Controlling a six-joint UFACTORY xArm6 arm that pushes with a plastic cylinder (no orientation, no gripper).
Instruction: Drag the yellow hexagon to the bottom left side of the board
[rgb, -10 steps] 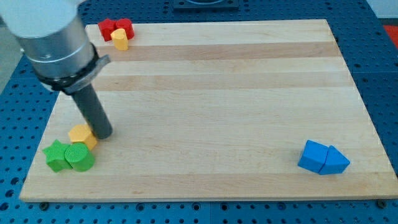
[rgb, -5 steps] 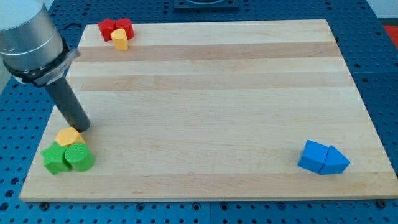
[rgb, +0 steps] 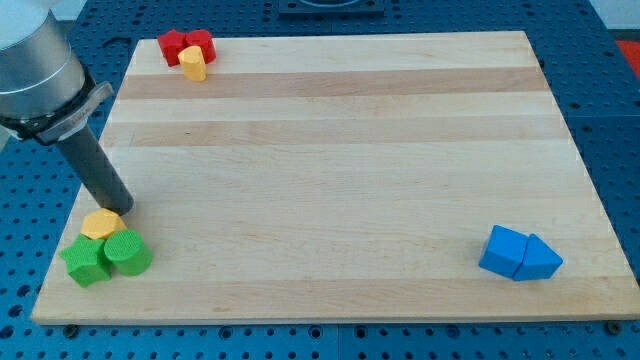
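Note:
The yellow hexagon (rgb: 101, 224) lies near the board's bottom left, touching the top of a green cylinder (rgb: 127, 252) and a green star (rgb: 85, 261). My tip (rgb: 117, 207) rests on the board just above and to the right of the yellow hexagon, touching or almost touching it. The dark rod slants up to the view's left into the grey arm body.
At the top left, two red blocks (rgb: 186, 44) sit with a small yellow block (rgb: 194, 65) against them. At the bottom right, a blue cube (rgb: 504, 251) touches a blue triangle (rgb: 541, 260). The wooden board's left edge (rgb: 75, 205) is close to my tip.
My tip has moved to the view's left and pushed the yellow hexagon left with it. The green star shifted slightly left and down.

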